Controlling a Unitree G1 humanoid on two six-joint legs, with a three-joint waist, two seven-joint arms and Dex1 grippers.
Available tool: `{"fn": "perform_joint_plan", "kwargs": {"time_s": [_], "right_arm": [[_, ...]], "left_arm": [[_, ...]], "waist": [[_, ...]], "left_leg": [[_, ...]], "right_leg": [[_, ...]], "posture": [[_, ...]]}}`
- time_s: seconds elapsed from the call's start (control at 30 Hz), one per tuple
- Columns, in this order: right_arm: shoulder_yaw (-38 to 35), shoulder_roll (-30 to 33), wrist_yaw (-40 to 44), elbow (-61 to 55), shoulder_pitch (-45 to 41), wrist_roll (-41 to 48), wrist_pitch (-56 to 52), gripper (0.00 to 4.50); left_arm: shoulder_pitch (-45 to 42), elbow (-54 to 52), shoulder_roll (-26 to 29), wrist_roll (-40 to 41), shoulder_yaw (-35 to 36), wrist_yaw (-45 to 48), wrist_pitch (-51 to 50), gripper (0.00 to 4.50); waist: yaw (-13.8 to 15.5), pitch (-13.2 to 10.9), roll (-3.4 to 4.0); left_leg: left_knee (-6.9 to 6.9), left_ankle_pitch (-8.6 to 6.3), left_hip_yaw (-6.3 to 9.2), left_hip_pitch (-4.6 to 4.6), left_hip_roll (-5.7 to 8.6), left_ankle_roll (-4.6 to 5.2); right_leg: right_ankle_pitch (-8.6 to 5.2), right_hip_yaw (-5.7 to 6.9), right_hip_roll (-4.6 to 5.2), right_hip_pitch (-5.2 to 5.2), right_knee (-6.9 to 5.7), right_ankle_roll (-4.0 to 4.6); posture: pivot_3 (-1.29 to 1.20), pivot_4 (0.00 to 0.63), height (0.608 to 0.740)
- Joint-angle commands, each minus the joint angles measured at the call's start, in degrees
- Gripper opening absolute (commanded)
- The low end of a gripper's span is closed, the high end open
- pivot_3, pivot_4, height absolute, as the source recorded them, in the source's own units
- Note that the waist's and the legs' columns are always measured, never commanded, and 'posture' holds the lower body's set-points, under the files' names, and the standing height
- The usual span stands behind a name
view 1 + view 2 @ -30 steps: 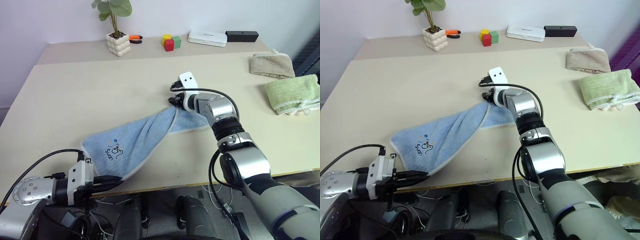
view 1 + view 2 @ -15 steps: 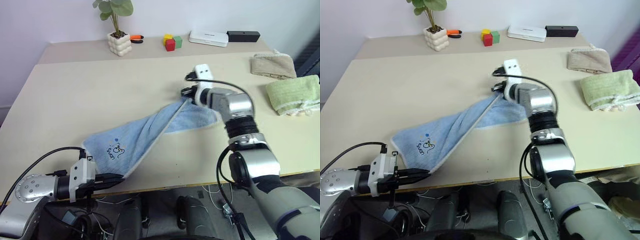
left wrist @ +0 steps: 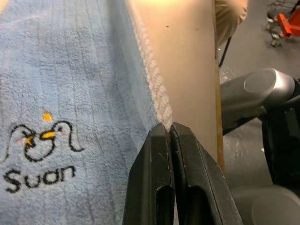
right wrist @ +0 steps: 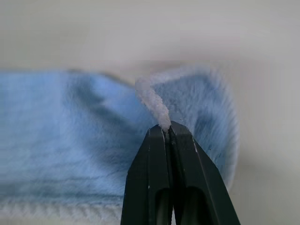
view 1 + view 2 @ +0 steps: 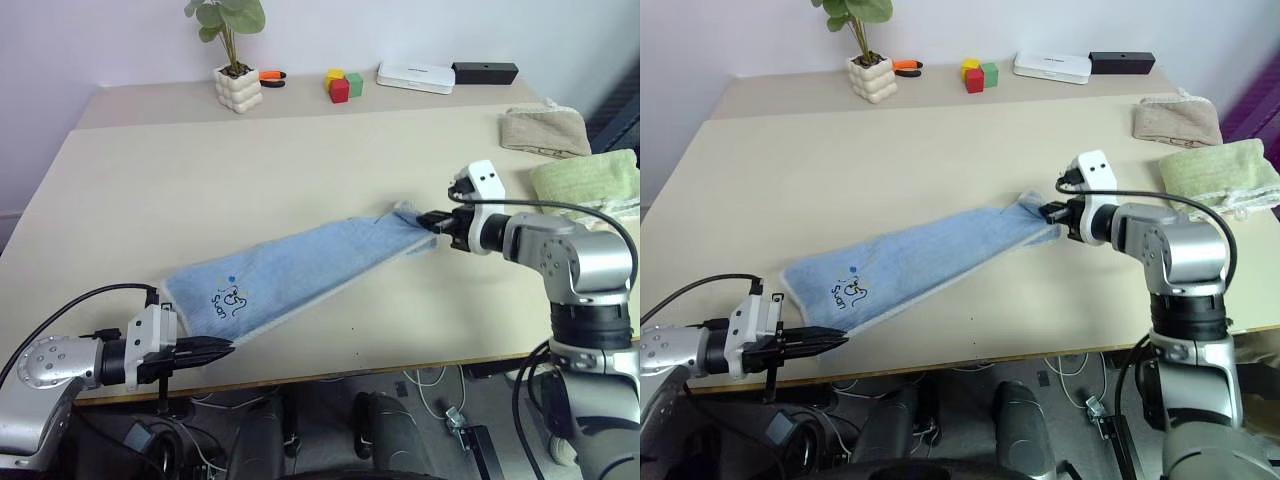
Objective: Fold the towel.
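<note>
I am observing one towel (image 5: 300,270), light blue terry cloth with a pale trim along its edges and a small dark cartoon print with lettering near the corner closest to the front edge of the worktop (image 5: 200,180). It is lying stretched into one long, narrow band, running diagonally from the front left area of the worktop toward the middle right, resting on the surface along most of its length.

My left hand (image 3: 169,129) is sitting at the front edge, its two fingers pressed together on the trimmed edge of the towel just beside the print. My right hand (image 4: 167,129) is sitting over the right half of the worktop, its fingers likewise clamped together on the pale trim at the far end of the towel.

Counting the rest: one beige folded towel (image 5: 543,130) and one light green folded towel (image 5: 585,186) are lying near the right edge. Along the back edge I am counting one potted plant (image 5: 236,70), one white box (image 5: 414,76), and one black box (image 5: 484,72).
</note>
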State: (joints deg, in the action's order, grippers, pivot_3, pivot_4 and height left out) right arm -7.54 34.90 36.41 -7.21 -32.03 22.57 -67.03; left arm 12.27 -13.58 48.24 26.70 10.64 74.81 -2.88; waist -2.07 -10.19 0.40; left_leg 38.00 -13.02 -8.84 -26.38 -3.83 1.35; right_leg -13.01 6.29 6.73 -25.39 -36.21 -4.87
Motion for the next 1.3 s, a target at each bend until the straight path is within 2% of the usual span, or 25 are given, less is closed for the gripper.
{"fn": "perform_joint_plan", "kwargs": {"time_s": [0.03, 0.13, 0.23, 0.27, 0.33, 0.4, 0.43, 0.53, 0.57, 0.7, 0.8, 0.97, 1.3], "right_arm": [[-2.80, -0.42, -1.21, -3.28, 1.34, 2.31, -1.38, 1.38], [-1.22, 0.94, -1.72, -4.29, 2.73, 1.29, 1.03, 2.81], [3.23, 6.59, 0.68, -4.66, 5.53, -5.02, 14.51, 4.33], [3.73, 8.77, 2.74, -4.77, 5.96, -7.00, 21.94, 4.44], [4.18, 12.66, 7.30, -4.89, 6.79, -9.62, 34.31, 4.44], [4.37, 14.60, 9.30, -3.77, 7.38, -11.49, 42.30, 4.44], [4.90, 16.37, 10.61, -2.52, 7.71, -14.21, 51.50, 4.44], [9.84, 23.10, 7.82, 5.43, 7.77, -29.35, 80.52, 4.44], [11.17, 24.15, 7.08, 8.14, 7.45, -32.11, 85.60, 4.44], [16.60, 27.34, -4.95, 19.61, 2.99, -49.76, 109.53, 4.44], [19.31, 27.20, -12.24, 24.61, -0.90, -59.34, 117.47, 4.44], [22.42, 25.88, -23.98, 29.37, -6.57, -71.25, 122.20, 4.44], [27.76, 26.36, -35.57, 32.57, -11.46, -83.78, 124.45, 4.44]], "left_arm": [[-1.66, 1.30, 0.65, -0.28, -0.74, 1.61, 1.51, 0.00], [-2.36, 1.99, 0.56, -0.42, -1.08, 2.17, 1.80, 0.00], [-2.75, 2.80, 0.71, -0.77, -1.19, 2.81, 2.32, 0.00], [-2.75, 2.88, 0.79, -1.03, -1.26, 2.98, 2.45, 0.00], [-2.77, 2.70, 0.69, -1.11, -1.39, 3.10, 2.26, 0.00], [-2.77, 2.39, 0.57, -1.03, -1.49, 3.02, 2.03, 0.00], [-2.91, 2.24, 0.50, -1.06, -1.63, 2.86, 1.94, 0.00], [-3.43, 1.97, 0.39, -1.32, -2.08, 2.33, 1.99, 0.00], [-3.58, 1.93, 0.36, -1.35, -2.17, 2.14, 2.03, 0.00], [-3.63, 1.48, 0.43, -1.22, -2.44, 1.76, 1.93, 0.00], [-3.47, 0.65, 0.50, -0.77, -2.53, 1.47, 1.28, 0.00], [-2.67, -1.08, 0.55, -0.32, -2.30, 0.66, 0.17, 0.00], [-2.16, -2.20, 0.58, 0.02, -2.04, 0.15, -0.58, 0.00]], "waist": [[0.02, 0.00, 0.00], [0.01, 0.00, 0.00], [0.53, 0.00, 0.00], [0.71, 0.00, 0.00], [0.99, -0.02, 0.03], [1.05, -0.01, 0.01], [1.08, 0.00, -0.01], [1.11, -0.01, 0.00], [1.18, -0.01, -0.03], [0.93, 0.00, -0.05], [0.83, -0.03, 0.01], [0.63, -0.03, 0.01], [0.72, -0.03, 0.01]], "left_leg": [[0.01, 0.00, 0.00, 0.00, 0.01, 0.01], [0.02, 0.00, -0.01, 0.00, 0.01, 0.01], [0.02, -0.01, 0.00, -0.02, 0.03, 0.02], [0.02, -0.02, -0.02, -0.01, 0.02, 0.03], [0.03, -0.02, -0.06, -0.01, 0.03, 0.04], [0.02, -0.03, -0.07, 0.01, 0.02, 0.04], [0.02, -0.03, -0.07, 0.01, 0.02, 0.04], [0.03, -0.02, -0.18, 0.02, 0.04, 0.03], [0.04, 0.01, -0.22, 0.03, 0.03, -0.02], [0.05, 0.04, -0.24, 0.11, 0.02, -0.37], [0.04, 0.15, -0.28, 0.09, 0.02, -0.30], [0.03, 0.19, -0.33, 0.09, 0.01, -0.33], [0.04, 0.20, -0.34, 0.09, 0.02, -0.35]], "right_leg": [[0.00, 0.00, 0.00, 0.00, 0.00, 0.00], [0.01, 0.00, 0.01, 0.01, 0.00, 0.00], [-0.01, 0.00, 0.01, 0.01, 0.02, 0.02], [-0.04, 0.00, 0.02, 0.00, 0.04, 0.06], [-0.08, -0.01, 0.03, -0.01, 0.06, 0.13], [-0.08, -0.01, 0.01, 0.00, 0.05, 0.12], [-0.08, -0.01, -0.01, 0.01, 0.06, 0.12], [-0.08, -0.01, 0.00, 0.02, 0.06, 0.11], [-0.10, -0.01, 0.00, 0.02, 0.07, 0.13], [-0.13, -0.01, 0.03, -0.01, 0.12, 0.18], [-0.13, -0.09, 0.03, 0.00, 0.05, 0.17], [-0.13, -0.10, 0.00, -0.01, 0.03, 0.16], [-0.13, -0.11, 0.01, 0.02, 0.02, 0.17]], "posture": [[0.00, 0.150, 0.740], [0.00, 0.150, 0.740], [0.00, 0.150, 0.740], [0.00, 0.150, 0.740], [0.00, 0.150, 0.740], [0.00, 0.150, 0.740], [0.00, 0.150, 0.740], [0.00, 0.150, 0.740], [0.00, 0.150, 0.740], [0.00, 0.150, 0.740], [0.00, 0.150, 0.740], [0.00, 0.150, 0.740], [0.00, 0.150, 0.740]]}}
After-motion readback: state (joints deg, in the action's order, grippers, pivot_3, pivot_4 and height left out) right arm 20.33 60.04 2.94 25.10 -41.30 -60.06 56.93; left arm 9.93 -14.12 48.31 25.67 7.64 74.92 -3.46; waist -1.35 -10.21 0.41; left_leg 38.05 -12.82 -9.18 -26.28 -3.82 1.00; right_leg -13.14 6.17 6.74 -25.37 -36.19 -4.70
